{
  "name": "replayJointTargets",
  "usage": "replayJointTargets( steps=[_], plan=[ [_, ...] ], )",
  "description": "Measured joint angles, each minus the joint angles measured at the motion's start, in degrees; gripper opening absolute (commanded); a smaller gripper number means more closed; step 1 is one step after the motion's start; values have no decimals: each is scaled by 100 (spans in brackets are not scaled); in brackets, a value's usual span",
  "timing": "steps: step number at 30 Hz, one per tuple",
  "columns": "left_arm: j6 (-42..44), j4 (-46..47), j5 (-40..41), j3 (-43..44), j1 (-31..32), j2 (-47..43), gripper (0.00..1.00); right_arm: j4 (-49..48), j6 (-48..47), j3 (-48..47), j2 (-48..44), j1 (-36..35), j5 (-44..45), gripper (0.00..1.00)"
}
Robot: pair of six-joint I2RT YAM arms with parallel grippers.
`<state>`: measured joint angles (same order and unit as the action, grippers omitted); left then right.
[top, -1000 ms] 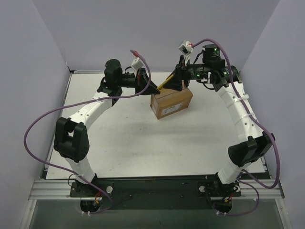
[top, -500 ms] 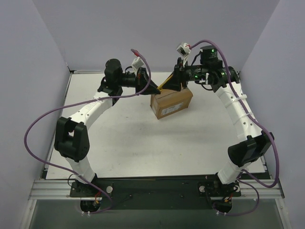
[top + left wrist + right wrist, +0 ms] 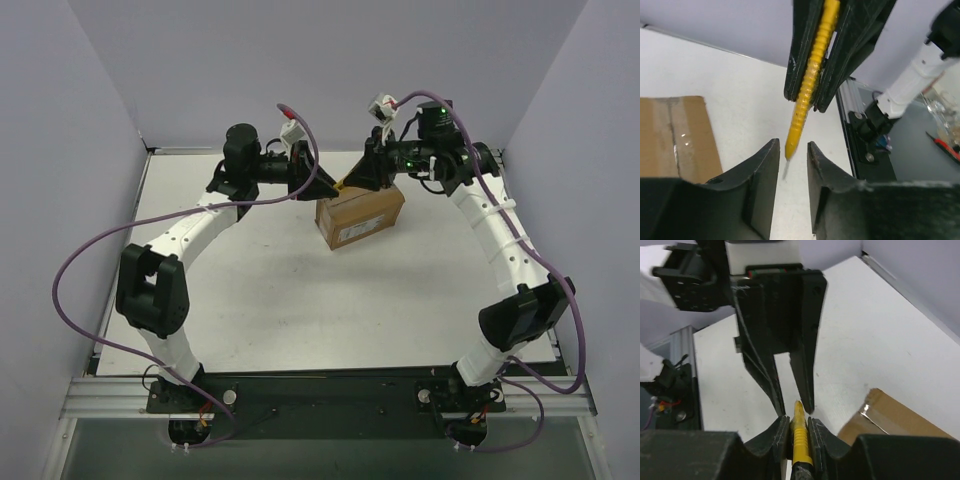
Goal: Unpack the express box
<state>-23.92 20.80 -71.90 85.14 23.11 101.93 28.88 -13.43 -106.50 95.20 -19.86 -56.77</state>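
Observation:
The express box (image 3: 360, 215) is a brown taped carton lying shut at the back middle of the white table (image 3: 280, 290). Its corner also shows in the wrist views, express box (image 3: 675, 135) and express box (image 3: 890, 420). Just above its far left corner the two grippers meet tip to tip. My right gripper (image 3: 798, 420) is shut on a yellow ribbed cutter (image 3: 800, 440). The cutter (image 3: 807, 80) points with its small blade into the gap of my left gripper (image 3: 792, 145), which is open and apart from it. Seen from above, the left gripper (image 3: 333, 187) and right gripper (image 3: 354, 179) almost touch.
Grey walls (image 3: 330, 70) enclose the table on three sides. A metal rail (image 3: 850, 130) runs along the table's edge. Purple cables (image 3: 80, 260) loop beside both arms. The arms' black base plate (image 3: 320, 395) lies along the near edge.
The right gripper has closed on the yellow cutter. The left gripper, shut on it before, has opened and let it go. Both arms have barely moved.

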Motion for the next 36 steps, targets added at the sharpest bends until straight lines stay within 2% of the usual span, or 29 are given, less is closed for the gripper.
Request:
replayJointTargets(
  steps=[4, 7, 8, 9, 10, 13, 18, 22, 26, 31, 36],
  plan=[
    [741, -966, 1329, 74, -63, -11, 44, -378, 184, 627, -142, 337, 1327, 0],
    [1405, -1679, 2326, 203, -79, 0, 30, -970, 256, 1261, -229, 610, 2651, 0],
    [1631, -1919, 2728, 310, -74, 31, 21, -1174, 267, 1467, -234, 699, 3180, 0],
    [1808, -2094, 3062, 437, -70, 96, 6, -1360, 275, 1652, -232, 761, 3753, 0],
    [1987, -2218, 3377, 599, -66, 201, 0, -1495, 286, 1786, -216, 796, 4236, 0],
    [2435, -2465, 4087, 1307, -70, 761, 0, -1777, 354, 1991, -188, 811, 5431, 0],
    [2922, -2817, 4736, 2411, -70, 2050, 0, -1996, 610, 2315, -181, 791, 6697, 0],
    [3215, -3143, 4992, 2761, -48, 2861, 0, -1781, 876, 2618, -166, 778, 6940, 0],
    [3355, -3436, 4809, 2743, -33, 3163, 0, -1530, 1095, 2857, -151, 767, 6730, 0],
    [3375, -3346, 4100, 2402, -33, 3023, 0, -1453, 1220, 2870, 92, 636, 6413, 0],
    [3370, -3272, 3351, 1325, -26, 2430, 0, -1447, 1248, 2682, 544, 492, 6131, 0]
  ],
)
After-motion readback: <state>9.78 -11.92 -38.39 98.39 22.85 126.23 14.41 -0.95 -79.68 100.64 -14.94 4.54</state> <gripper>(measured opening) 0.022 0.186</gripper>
